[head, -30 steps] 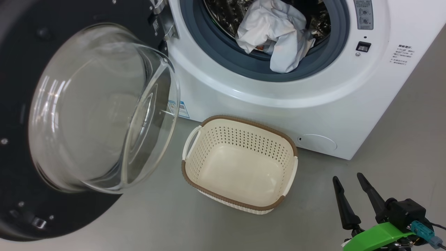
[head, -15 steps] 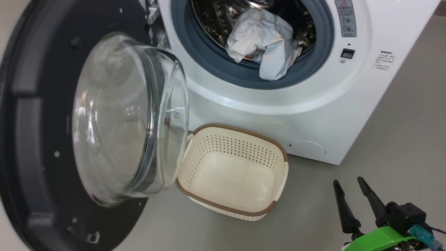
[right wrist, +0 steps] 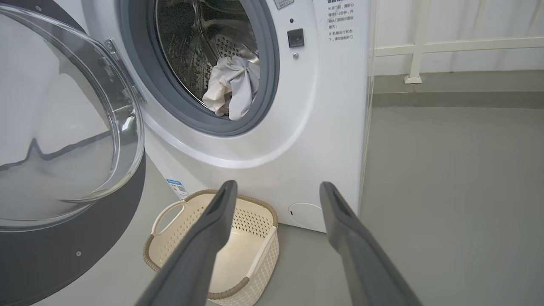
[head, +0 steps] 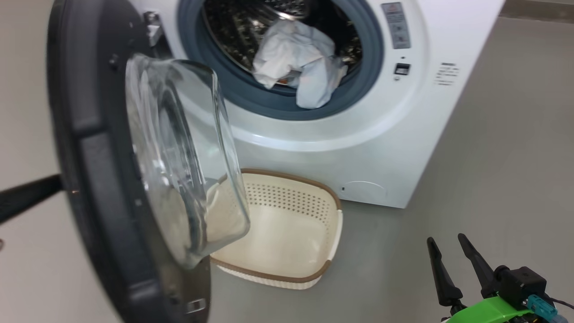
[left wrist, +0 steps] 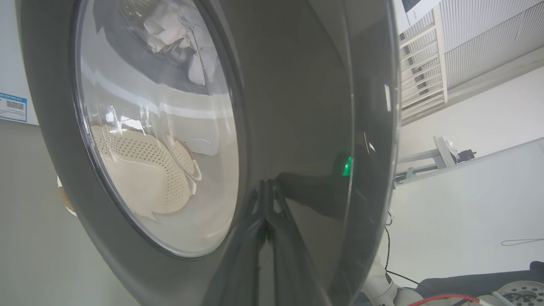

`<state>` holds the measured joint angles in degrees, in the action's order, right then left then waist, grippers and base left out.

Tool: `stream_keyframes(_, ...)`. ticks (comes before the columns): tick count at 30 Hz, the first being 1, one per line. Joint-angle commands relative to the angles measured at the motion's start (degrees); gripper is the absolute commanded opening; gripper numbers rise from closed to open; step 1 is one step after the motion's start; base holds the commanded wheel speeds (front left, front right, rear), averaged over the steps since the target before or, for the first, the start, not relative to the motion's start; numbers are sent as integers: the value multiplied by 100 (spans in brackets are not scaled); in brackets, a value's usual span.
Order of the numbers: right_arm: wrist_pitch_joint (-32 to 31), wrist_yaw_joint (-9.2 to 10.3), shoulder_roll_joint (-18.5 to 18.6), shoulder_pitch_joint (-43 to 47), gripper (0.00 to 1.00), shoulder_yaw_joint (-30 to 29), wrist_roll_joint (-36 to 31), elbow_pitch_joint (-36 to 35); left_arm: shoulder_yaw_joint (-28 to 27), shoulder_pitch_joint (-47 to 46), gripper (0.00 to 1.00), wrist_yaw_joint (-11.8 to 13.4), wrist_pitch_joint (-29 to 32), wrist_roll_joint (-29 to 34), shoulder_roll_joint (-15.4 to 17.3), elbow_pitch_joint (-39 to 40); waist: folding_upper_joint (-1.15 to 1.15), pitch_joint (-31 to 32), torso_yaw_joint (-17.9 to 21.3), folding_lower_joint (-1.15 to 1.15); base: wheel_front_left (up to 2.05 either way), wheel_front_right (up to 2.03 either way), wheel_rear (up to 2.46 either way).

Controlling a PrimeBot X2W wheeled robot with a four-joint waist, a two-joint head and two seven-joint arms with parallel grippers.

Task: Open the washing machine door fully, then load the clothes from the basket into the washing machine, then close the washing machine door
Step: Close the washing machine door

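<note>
Robot's left gripper [left wrist: 267,187] was pinched shut on nothing. Its two dark fingertips looked pressed against the outer face of the big round glossy black washing machine door [left wrist: 297,106] with the clear bulging glass bowl window. So the door sat right at that gripper's tips, standing partway swung on its hinge, bowl side towards the opening. My guess: it's a stiff, fairly hefty slab that only pivots, and the gloss looked slippery. A steady shove on the black ring near the free edge beats touching the glass, which I'd treat as fragile.

Past the door from those fingers, the soft, crumpled pale white clothes [head: 296,63] lay in the steel perforated drum [head: 224,27] of the white boxy front-loading washing machine [head: 358,148]. One flap drooped over the grey-blue rubber gasket [head: 251,101]. Floppy stuff like that could get nipped by the door, imo.

Meanwhile the right gripper [head: 446,238] hung low with its jaws spread wide and empty, well apart from the door. Just ahead of its tips and a bit left stood the small cream-white perforated plastic basket [right wrist: 250,221] with the brown woven-look rim, nothing in it, close against the machine's front. Under everything was a smooth grey floor [head: 493,157], and far off to that gripper's right, a white railing [right wrist: 418,46].
</note>
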<state>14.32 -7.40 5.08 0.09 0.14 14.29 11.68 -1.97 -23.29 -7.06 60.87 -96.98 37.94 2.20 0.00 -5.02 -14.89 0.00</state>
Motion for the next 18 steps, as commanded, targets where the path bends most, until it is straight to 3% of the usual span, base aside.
stream_keyframes(1, 68, -9, 8, -14, 100, 117, 40, -170, -184, -215, 0, -43, 68, 35, 161, 256, 0, 29, 215, 0, 0, 0, 0)
stream_keyframes(18, 68, -9, -136, -171, 100, 55, 52, -236, 312, -1097, 0, -43, -17, 480, -541, 37, 0, -197, 1165, 0, 0, 0, 0)
